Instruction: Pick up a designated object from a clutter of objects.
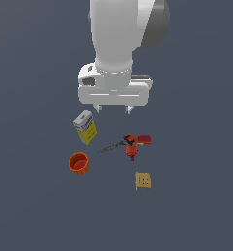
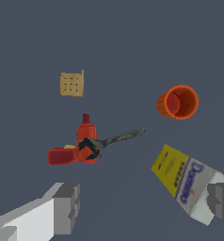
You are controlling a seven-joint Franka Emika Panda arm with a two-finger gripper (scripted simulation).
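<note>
the gripper (image 1: 113, 109) hung high above the clutter, fingers spread wide and holding nothing, and the target, the tan dotted block (image 1: 143, 180), lay flat on the dark floor at the near edge of the group, well apart from everything else. the red drill (image 1: 134, 144) sat between the gripper and the block, its dark bit reaching toward the exterior view's left, with the orange-red cup (image 1: 79, 163) and the white-blue-yellow carton (image 1: 85, 127) further that way. to do the approach well, the arm probably needed to travel over the drill, centre above the block, square the fingers to its edges, then drop low, since so flat a piece gives little to grip. the exterior view showed the height of the hand over the floor; the wrist view gave what it could not, the block's (image 2: 72, 84) rows of dots, the cup's (image 2: 178, 102) open mouth and the spread fingers (image 2: 67, 207) framing the scene.
</note>
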